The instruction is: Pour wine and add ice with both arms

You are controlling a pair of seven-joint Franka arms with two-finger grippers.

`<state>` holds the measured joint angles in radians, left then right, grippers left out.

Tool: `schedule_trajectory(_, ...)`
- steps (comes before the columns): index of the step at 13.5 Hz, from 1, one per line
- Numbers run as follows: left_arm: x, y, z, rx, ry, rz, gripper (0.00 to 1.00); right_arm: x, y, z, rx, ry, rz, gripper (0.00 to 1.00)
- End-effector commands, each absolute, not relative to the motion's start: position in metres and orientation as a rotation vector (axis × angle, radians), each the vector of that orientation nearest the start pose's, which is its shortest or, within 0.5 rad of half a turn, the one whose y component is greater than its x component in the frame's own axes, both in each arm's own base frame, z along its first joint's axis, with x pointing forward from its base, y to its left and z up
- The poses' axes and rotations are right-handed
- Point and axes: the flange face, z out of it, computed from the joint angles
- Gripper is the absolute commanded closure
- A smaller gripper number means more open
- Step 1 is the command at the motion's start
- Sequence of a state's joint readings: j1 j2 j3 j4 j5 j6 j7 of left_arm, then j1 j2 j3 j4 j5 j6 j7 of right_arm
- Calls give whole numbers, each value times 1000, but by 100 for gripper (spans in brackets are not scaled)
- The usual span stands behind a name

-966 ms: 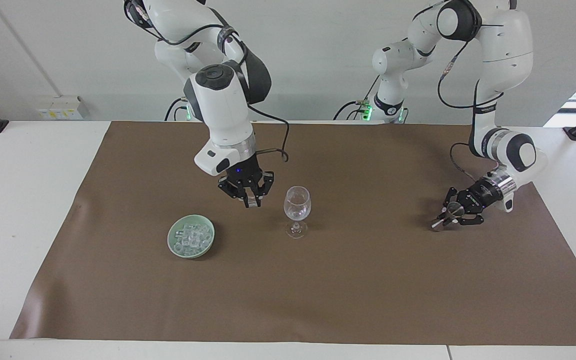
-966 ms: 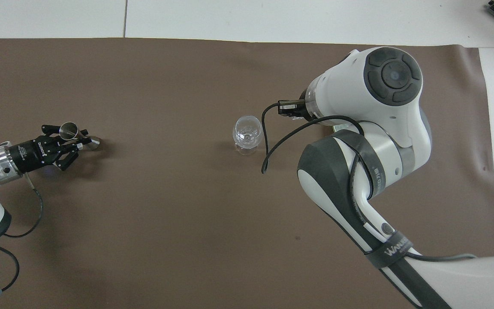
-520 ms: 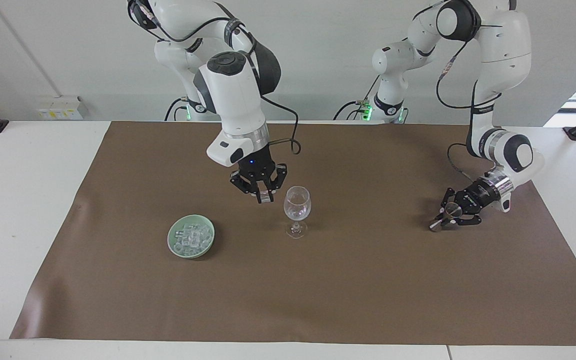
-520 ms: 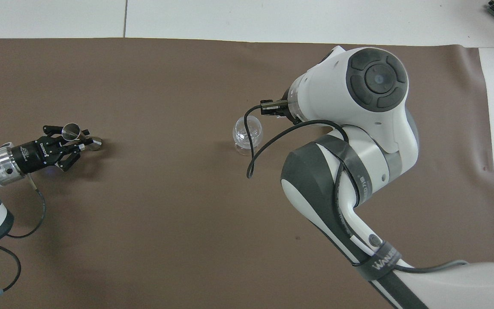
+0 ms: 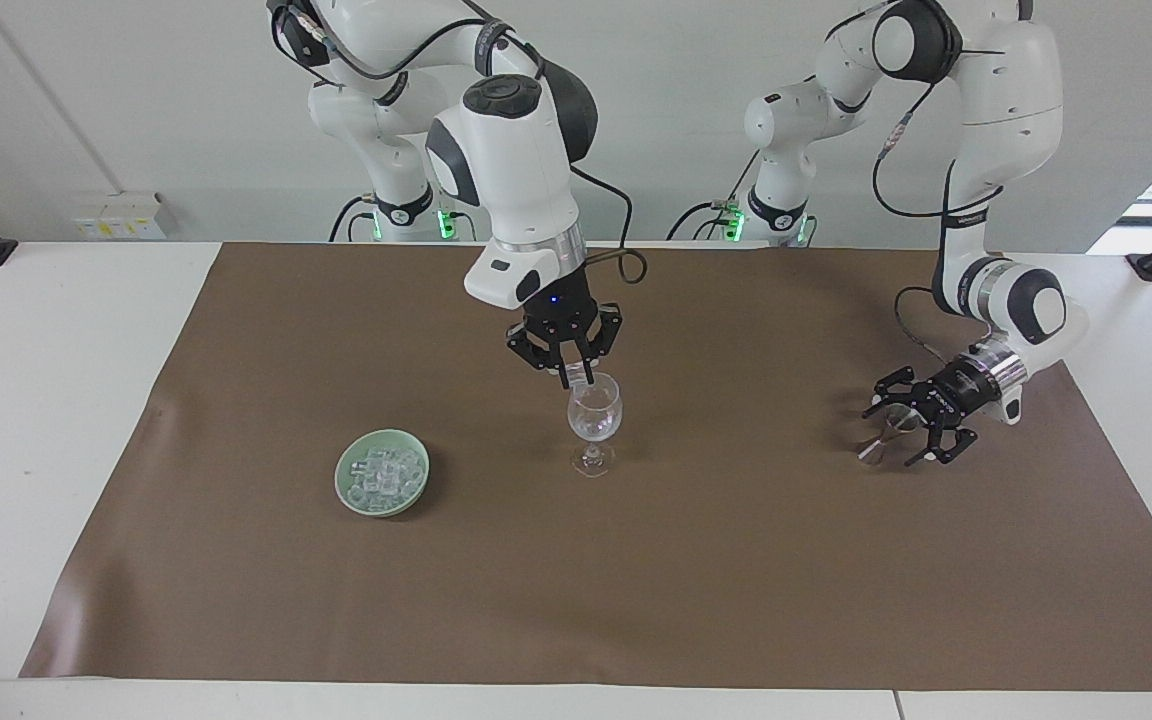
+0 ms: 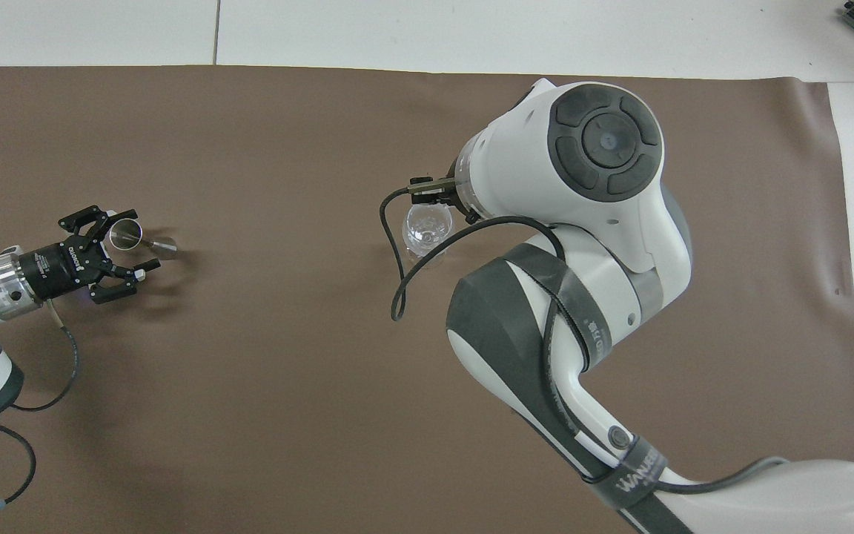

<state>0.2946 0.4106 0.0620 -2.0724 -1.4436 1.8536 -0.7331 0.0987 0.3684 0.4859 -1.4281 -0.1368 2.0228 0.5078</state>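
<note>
- The right tool (image 5: 579, 380) hangs at the centre of the facing view, directly over the rim of the wine glass (image 5: 594, 412). Its fingertips are pinched together on one small clear ice cube.
- In the overhead view the right arm's wrist covers most of that tool, so only part of the wine glass (image 6: 427, 230) shows beside it.
- The rest of the ice (image 5: 383, 474) lies heaped in the pale green dish (image 5: 348, 492), lower left of centre in the facing view, on the brown mat (image 5: 636, 600) that covers the table.
- The left tool (image 5: 911, 428) sits low at the right of the facing view. Its fingers are spread wide around a small metal measuring cup (image 6: 124, 233), which stands on the mat without being gripped.
- Judgement: the step in hand is dropping the cube into the glass.
- Risk: the glass is tall on a thin stem. A tool that descends off-centre could knock the rim and tip it.
- Risk: a cube let go from this height may bounce off the rim and land on the mat.
- Risk: the spread fingers of the left tool flank the metal cup closely. A sideways pull-out could clip it and topple it.
</note>
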Motion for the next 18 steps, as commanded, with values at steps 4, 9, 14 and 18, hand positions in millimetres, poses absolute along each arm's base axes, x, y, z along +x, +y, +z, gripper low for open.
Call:
schedule_trajectory(4,576,160,268,1319,1641,-753,0,611,330,531,-2935,42,-297,100)
schedule_trajectory(9,602,186,320,1673,1589,-596,0,618,343,510,-2905,71,-303,100)
schedule_trajectory(14,616,191,365,1951,1429,-414,0,615,349,509,-2882,192,-281,100)
schedule_trajectory(18,625,181,401,2156,1268,-297,0,620,349,513,-2799,307,-306,100)
